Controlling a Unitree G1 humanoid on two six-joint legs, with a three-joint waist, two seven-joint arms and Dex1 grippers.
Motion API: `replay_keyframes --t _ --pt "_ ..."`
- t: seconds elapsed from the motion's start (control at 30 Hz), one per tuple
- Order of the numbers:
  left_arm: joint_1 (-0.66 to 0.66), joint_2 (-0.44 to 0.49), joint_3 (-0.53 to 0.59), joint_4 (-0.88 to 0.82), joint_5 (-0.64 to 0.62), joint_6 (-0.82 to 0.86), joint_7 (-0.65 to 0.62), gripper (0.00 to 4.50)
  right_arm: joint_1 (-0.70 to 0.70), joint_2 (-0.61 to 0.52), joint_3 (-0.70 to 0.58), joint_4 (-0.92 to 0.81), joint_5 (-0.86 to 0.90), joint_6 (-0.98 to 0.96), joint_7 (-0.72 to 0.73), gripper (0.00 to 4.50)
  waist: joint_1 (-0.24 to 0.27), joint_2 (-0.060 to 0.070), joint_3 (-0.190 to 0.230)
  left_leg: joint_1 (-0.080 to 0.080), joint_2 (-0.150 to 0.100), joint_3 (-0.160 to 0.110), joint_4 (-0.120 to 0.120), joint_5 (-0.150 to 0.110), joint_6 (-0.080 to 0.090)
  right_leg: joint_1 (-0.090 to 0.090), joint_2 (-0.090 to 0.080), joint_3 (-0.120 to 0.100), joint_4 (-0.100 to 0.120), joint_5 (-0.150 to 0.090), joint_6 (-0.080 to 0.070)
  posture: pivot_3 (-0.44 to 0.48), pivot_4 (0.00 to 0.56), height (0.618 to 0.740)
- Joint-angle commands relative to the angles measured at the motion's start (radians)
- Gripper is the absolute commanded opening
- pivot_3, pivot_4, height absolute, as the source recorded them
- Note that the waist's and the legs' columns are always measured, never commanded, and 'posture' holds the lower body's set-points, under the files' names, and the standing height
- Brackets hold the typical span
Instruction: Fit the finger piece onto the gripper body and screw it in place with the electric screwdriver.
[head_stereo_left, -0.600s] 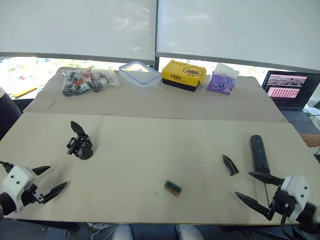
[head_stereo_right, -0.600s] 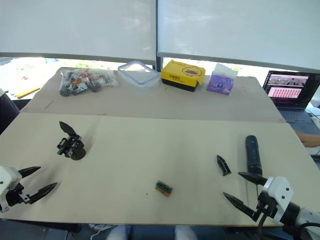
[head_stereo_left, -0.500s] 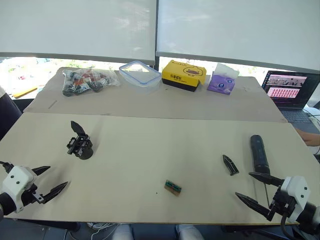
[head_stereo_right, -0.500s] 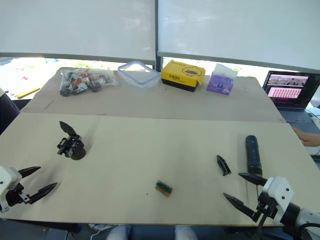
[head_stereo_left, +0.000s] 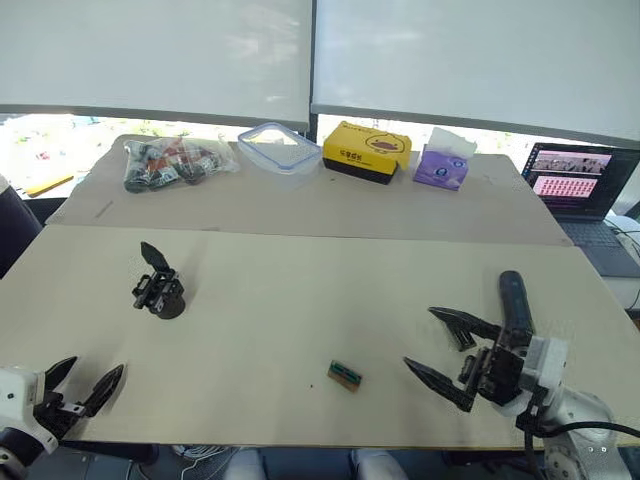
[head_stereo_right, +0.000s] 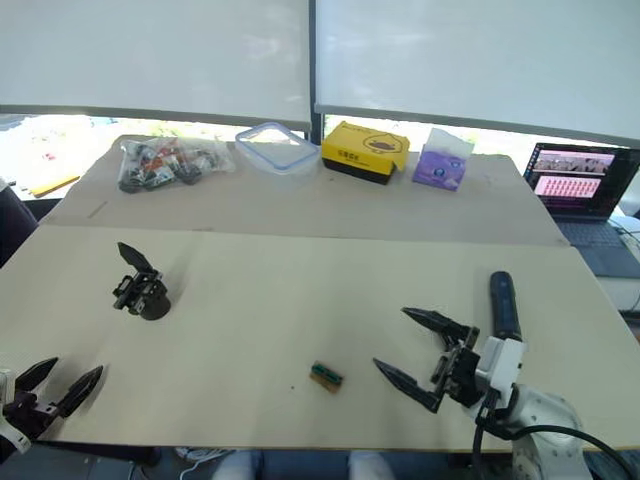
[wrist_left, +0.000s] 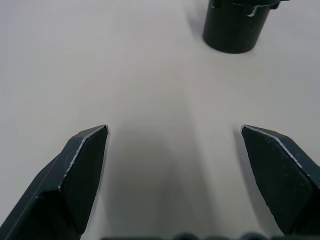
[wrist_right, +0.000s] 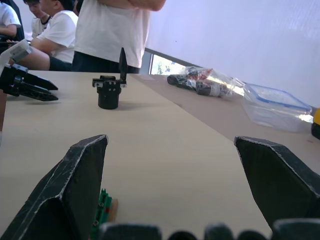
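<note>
Since the earlier frame the right gripper has swung inward from the table's front right corner, its fingers spread wide, now over the single finger piece, mostly hidden behind them. One electric screwdriver lies just beside, toward the right edge. One gripper body stands near the left edge, unmoved. One green-and-brown block rests near the front edge. At the front left corner the left gripper has dropped lower, fingers apart.
</note>
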Motion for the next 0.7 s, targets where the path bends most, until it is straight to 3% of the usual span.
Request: replay_keyframes --t 0.03,0.37,0.7 --pt "-0.061 0.001 -0.065 -0.073 0.027 -0.003 0.043 4.50 -0.008 -0.008 0.006 -0.022 -0.014 -0.035 -0.012 4.46 0.008 0.000 0.000 0.000 0.000 0.000 0.001 0.000 0.000 0.001 0.000 0.000 0.000 0.000 0.000 0.000 0.150 0.740" --pt "-0.235 -0.025 -0.241 -0.052 0.139 0.073 0.197 4.50 -0.052 -0.047 0.021 0.007 -0.024 -0.003 -0.014 4.46 0.002 0.001 0.000 0.000 0.000 -0.002 0.003 0.000 0.000 0.007 0.000 -0.002 -0.001 0.000 0.000 0.000 0.150 0.740" --pt "-0.369 -0.026 -0.317 0.056 0.206 0.091 0.263 4.50 -0.118 -0.071 0.023 0.048 -0.009 0.019 -0.031 4.46 0.005 0.004 0.000 0.000 0.000 -0.006 0.005 0.000 0.000 0.009 0.000 -0.006 -0.001 0.000 0.000 0.000 0.150 0.740"
